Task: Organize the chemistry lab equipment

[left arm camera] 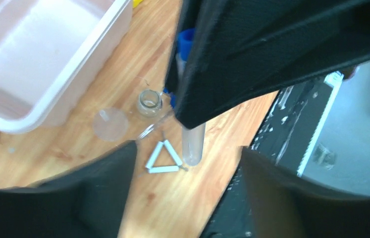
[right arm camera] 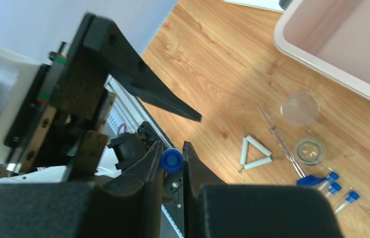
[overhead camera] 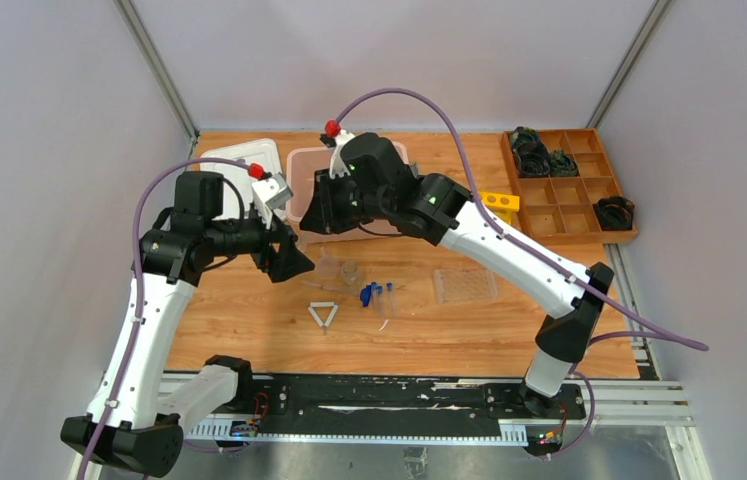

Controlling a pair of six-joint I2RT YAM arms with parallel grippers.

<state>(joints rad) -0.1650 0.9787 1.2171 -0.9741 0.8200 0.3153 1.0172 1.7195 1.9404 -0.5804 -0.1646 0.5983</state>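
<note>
tube (left arm camera: 192,141): long axis pretty much upright, blue cap up, rounded end down, high above the white triangle frame (left arm camera: 164,159)
right gripper (right arm camera: 171,151): clamped on the tube
left gripper (left arm camera: 188,148): fingers spread, holding nothing

We see white links (overhead camera: 144,320), black joints (overhead camera: 569,330), black left gripper (left arm camera: 188,146) and right gripper (right arm camera: 172,145), purple cables (overhead camera: 399,91), red knobs (overhead camera: 331,128) beside the pink bin (overhead camera: 296,185).

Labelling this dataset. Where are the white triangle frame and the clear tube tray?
white triangle frame (left arm camera: 163,169): left wrist view, on its bottom bar.
clear tube tray (overhead camera: 466,285): top external view, on its middle.
</note>
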